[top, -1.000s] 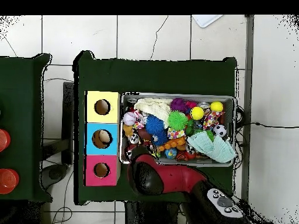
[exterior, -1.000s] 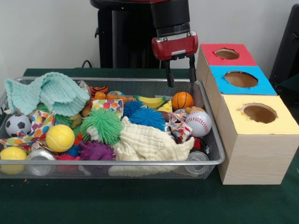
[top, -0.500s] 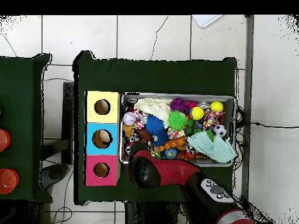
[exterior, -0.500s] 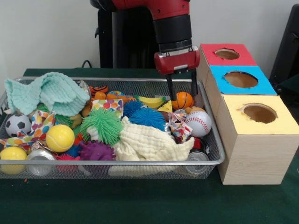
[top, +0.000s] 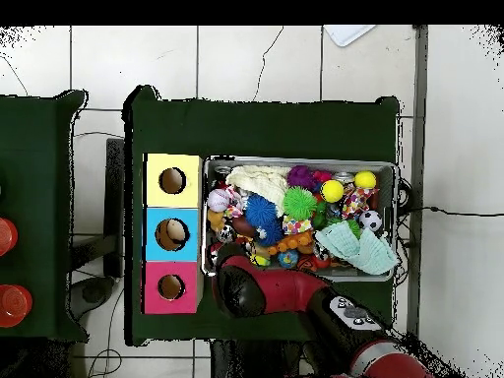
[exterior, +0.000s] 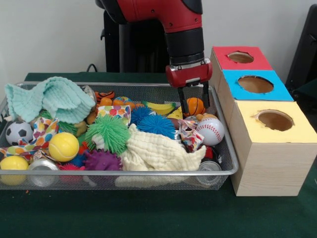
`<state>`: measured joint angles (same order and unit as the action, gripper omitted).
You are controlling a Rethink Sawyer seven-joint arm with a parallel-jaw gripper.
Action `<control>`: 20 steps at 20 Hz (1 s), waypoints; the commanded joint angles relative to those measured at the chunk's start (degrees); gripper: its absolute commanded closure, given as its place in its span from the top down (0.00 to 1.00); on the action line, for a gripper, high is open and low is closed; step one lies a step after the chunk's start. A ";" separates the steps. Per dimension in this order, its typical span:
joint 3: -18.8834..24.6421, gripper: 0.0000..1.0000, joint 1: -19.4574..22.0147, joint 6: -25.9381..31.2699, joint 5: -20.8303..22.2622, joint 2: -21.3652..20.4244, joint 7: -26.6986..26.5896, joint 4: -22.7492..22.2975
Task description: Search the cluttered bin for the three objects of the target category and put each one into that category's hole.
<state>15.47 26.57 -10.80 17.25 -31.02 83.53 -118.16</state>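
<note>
Basketball: you have the small orange ball (exterior: pixel 194 105) at the bin's far right corner, just behind the baseball (exterior: pixel 210 131) and beside a yellow banana-like toy (exterior: pixel 161 107).
Gripper: the gripper (exterior: pixel 193 105) is down inside the bin with its two black fingers (exterior: pixel 182 101) spread, one on each side of the orange ball; jaws apart, not pressed on it as far as you can tell.
Bin: wire mesh tray (exterior: pixel 148 173), packed full; the right rim runs just beside the box row.
Boxes: yellow-topped box (exterior: pixel 280 130) nearest the camera, then blue (exterior: pixel 255 85), then red (exterior: pixel 240 58), each with one round hole.
Room: little free space round the ball; the mesh wall is close on its right and behind it.
Clutter: green spiky ball (exterior: pixel 110 131), cream cloth (exterior: pixel 158 151), mint cloth (exterior: pixel 49 99), soccer ball (exterior: pixel 19 132), yellow balls at the left.
Overhead: the arm (top: pixel 285 295) covers the ball and gripper; you see only the front view's grip. It does show something pale inside the blue box's hole (top: pixel 172 233).
</note>
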 commanded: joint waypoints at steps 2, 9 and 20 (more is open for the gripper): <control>-2.82 1.00 -1.36 0.71 2.44 1.25 5.27 8.16; -5.49 1.00 -3.47 0.70 3.20 0.67 4.65 9.26; -0.30 1.00 1.01 -7.23 4.71 1.62 9.95 7.98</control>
<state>11.13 24.48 -12.61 19.73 -30.94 83.53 -117.21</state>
